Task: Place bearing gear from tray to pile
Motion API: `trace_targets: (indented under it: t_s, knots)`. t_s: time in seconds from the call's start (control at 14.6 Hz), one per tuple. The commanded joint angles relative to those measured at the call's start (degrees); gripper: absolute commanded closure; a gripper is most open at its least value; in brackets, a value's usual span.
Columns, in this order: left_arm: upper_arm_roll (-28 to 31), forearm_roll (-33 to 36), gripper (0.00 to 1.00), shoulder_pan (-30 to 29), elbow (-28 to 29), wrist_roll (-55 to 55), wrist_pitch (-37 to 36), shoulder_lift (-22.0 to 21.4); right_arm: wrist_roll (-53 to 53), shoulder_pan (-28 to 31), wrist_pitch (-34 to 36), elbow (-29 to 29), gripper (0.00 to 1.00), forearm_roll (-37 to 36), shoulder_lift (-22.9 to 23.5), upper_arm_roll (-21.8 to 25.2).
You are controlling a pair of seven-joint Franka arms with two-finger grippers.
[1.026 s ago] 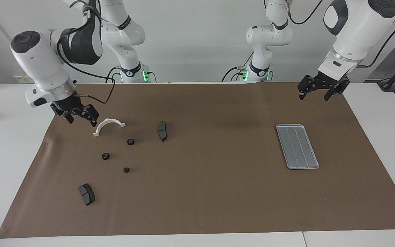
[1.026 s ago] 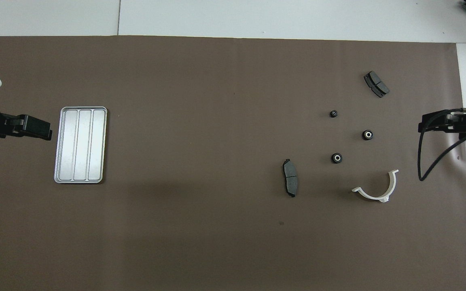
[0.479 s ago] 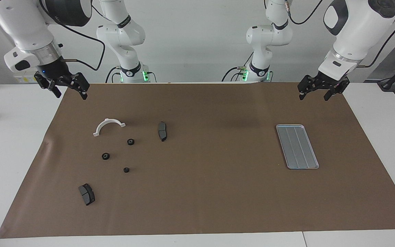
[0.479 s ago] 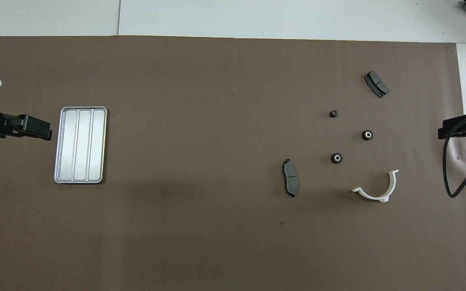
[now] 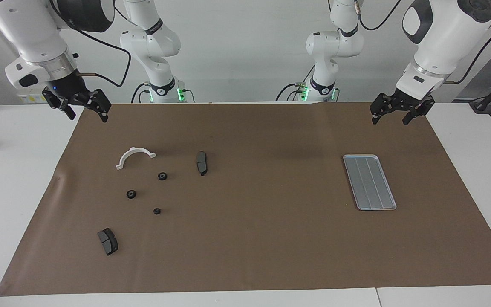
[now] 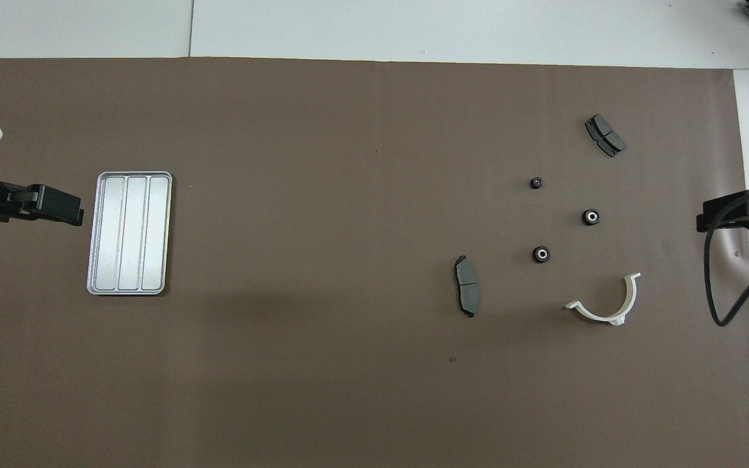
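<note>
Small black bearing gears (image 5: pixel 162 176) lay among pile parts, off the grooved light-grey metal tray (image 5: pixel 369 182) | facing view alone showed both raised grippers whole | left gripper (image 5: pixel 396 112) and right gripper (image 5: pixel 84 110): fingers apart, empty

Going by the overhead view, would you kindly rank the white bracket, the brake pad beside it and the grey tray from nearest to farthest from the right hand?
1. White bracket, at the right arm's end, closest to the right hand.
2. Brake pad, beside the bracket, toward the middle.
3. Tray, at the left arm's end, holding nothing.
</note>
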State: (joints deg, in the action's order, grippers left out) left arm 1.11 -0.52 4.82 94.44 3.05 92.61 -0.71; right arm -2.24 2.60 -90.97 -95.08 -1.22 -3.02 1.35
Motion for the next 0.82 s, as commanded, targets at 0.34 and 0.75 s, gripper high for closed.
trace_targets:
  t_s: [0.34,0.75]
  knots:
    - [-0.2,1.0,0.00,-0.5,1.7,0.2,1.2,-1.4,-0.1,0.1,1.3,1.4,0.00,0.0,-0.2,-1.4]
    - [-0.2,1.0,0.00,-0.5,1.7,0.2,1.2,-1.5,-0.1,0.2,1.3,1.2,0.00,0.3,-0.5,-1.4]
